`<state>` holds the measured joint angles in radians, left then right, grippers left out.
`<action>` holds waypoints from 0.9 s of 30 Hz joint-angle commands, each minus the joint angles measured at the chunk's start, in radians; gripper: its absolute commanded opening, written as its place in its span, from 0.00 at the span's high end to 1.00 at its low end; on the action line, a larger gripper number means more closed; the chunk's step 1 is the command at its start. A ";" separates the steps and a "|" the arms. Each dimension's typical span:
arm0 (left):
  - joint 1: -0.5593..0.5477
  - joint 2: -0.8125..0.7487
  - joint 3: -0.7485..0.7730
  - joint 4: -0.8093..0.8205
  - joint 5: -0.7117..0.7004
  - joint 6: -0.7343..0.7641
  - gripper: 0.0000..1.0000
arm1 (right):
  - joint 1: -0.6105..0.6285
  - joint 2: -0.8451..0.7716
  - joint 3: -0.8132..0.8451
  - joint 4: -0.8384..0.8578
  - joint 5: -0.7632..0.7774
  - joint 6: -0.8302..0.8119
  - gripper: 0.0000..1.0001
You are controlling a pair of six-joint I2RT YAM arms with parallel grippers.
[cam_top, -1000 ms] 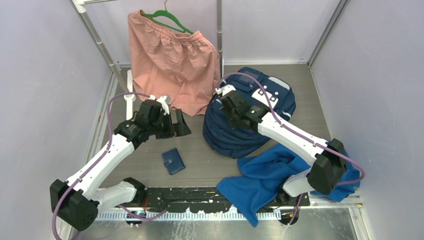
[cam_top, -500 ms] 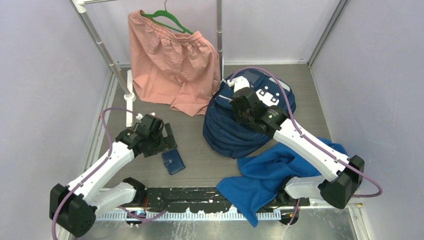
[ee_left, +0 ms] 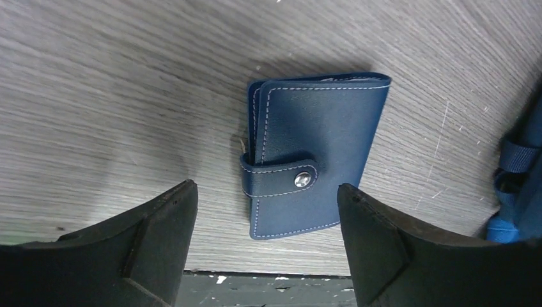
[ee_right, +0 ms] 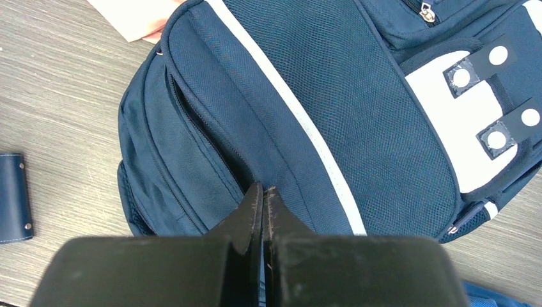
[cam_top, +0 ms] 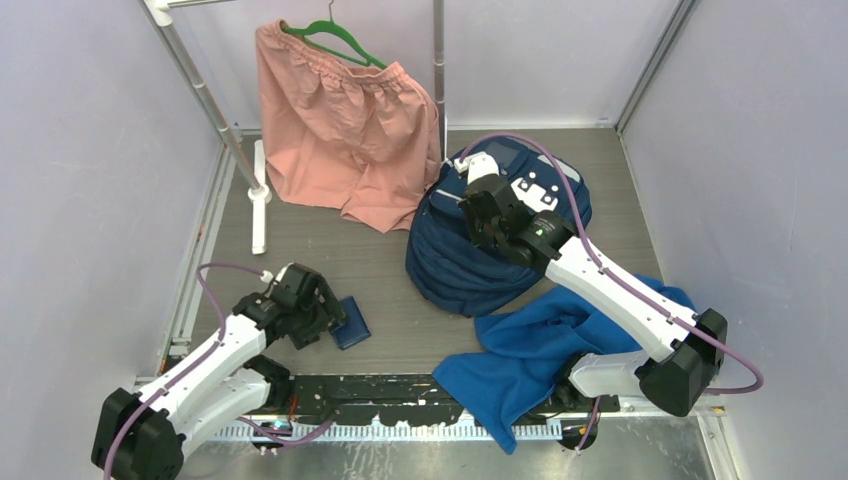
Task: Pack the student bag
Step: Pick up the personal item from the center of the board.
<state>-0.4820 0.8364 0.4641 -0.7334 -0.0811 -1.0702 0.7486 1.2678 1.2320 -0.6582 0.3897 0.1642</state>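
Note:
The student bag, navy with white stripes and dotted patches, lies at the middle right of the table and fills the right wrist view. My right gripper is above it. Its jaws are shut on a fold of the bag's fabric beside an open zipper slit. A small navy wallet with a snap tab lies on the table near the front edge. My left gripper is open, low over the table. The wallet lies between and just beyond its fingertips, untouched.
A royal-blue cloth is draped over the right arm's base at the front right. A pink garment hangs on a green hanger from a metal rack at the back. A black rail runs along the near edge. The wallet also shows in the right wrist view.
My left gripper has moved from the middle left down towards the near edge and now sits low at the wallet. My right gripper rose over the bag, then held still.

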 commanded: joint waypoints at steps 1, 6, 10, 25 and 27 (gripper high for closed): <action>0.006 0.009 -0.035 0.120 0.046 -0.088 0.13 | -0.006 -0.018 0.017 0.071 0.001 0.024 0.99; -0.014 0.020 -0.010 0.068 0.013 -0.039 0.20 | -0.006 -0.019 0.015 0.070 -0.004 0.030 0.99; -0.032 0.025 -0.022 0.098 0.031 -0.043 0.52 | -0.006 -0.014 0.016 0.075 -0.011 0.037 0.99; -0.047 -0.009 -0.090 0.235 0.042 -0.119 1.00 | -0.005 -0.015 0.018 0.068 -0.015 0.042 0.99; -0.047 0.005 -0.062 0.247 0.043 -0.072 1.00 | -0.005 -0.018 0.019 0.064 -0.014 0.043 0.99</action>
<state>-0.5236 0.8345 0.3664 -0.5365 0.0082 -1.1965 0.7441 1.2682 1.2301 -0.6586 0.3714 0.1879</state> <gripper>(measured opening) 0.016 0.039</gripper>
